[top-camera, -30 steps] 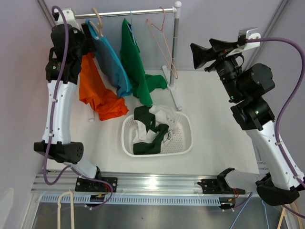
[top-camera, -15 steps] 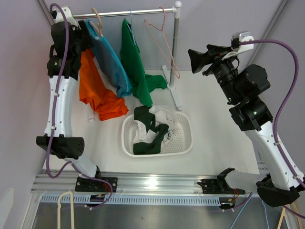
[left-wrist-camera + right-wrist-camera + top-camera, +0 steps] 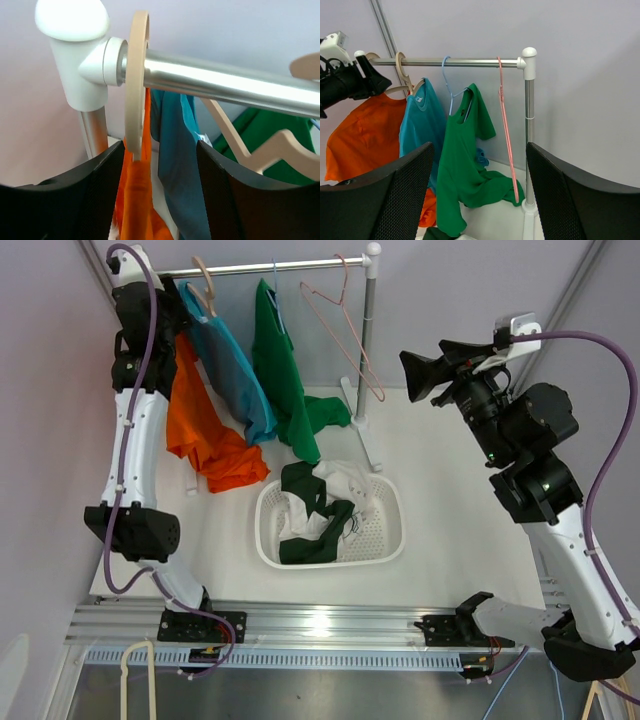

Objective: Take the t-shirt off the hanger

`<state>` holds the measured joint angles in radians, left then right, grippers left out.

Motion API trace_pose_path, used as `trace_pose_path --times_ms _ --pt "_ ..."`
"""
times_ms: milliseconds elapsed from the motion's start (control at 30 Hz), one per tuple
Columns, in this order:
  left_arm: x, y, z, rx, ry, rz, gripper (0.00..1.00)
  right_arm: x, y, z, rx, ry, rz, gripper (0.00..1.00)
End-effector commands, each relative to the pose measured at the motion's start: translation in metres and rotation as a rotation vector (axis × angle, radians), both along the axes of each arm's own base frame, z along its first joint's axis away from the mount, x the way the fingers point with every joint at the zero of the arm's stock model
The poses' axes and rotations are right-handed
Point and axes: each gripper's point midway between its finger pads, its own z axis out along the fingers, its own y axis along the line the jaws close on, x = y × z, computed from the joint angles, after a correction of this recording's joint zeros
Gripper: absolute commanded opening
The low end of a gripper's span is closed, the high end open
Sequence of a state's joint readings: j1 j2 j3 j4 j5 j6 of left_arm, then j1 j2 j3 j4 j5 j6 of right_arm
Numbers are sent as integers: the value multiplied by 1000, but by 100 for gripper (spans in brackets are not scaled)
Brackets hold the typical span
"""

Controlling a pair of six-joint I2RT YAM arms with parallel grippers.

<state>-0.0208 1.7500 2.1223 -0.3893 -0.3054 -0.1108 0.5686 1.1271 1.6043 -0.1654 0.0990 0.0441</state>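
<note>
Orange t-shirt (image 3: 205, 440) rumpled on beige hanger (image 3: 136, 75)

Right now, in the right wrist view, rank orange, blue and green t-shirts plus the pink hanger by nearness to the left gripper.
1. orange t-shirt, just below the left gripper, left end of rail.
2. blue t-shirt, next along.
3. green t-shirt, mid-rail.
4. pink hanger, bare, beside the right post.
</note>
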Motion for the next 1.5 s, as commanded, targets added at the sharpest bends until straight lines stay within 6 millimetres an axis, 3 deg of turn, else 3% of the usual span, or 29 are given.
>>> trace_pose_path --times_ms 0,233,400,500,633,867,1033,1167,1233,1267,1300,1467 --pt "9 17 10 16 -62 64 63 -13 -4 8 1 -27 12 78" --pt "20 18 13 17 -90 67 43 -20 -10 11 0 -39 4 79" --pt "27 17 12 19 -78 58 14 -20 -13 8 2 -32 -4 79" --pt "26 13 16 13 -89 38 2 -20 -12 6 4 -28 -1 79" --pt "20 8 29 7 -120 10 1 -19 -10 5 3 -24 6 79" --pt "-13 3 86 24 -247 -24 1 -19 -7 3 10 -15 21 79" --pt "-33 -8 108 42 -293 -52 1 -17 -4 -1 7 -5 28 78" --pt "-44 -10 105 37 -276 -54 1 -16 -3 -4 5 1 27 78" --pt "-59 -14 113 43 -305 -69 1 -16 -3 -4 9 3 30 78" --pt "-59 -17 104 46 -290 -69 1 -16 -2 -5 10 5 34 78" --pt "-65 -18 111 51 -316 -70 1 -16 -2 -5 13 7 33 78" --pt "-80 -22 100 20 -274 -77 1 -17 5 -11 14 31 71 78"
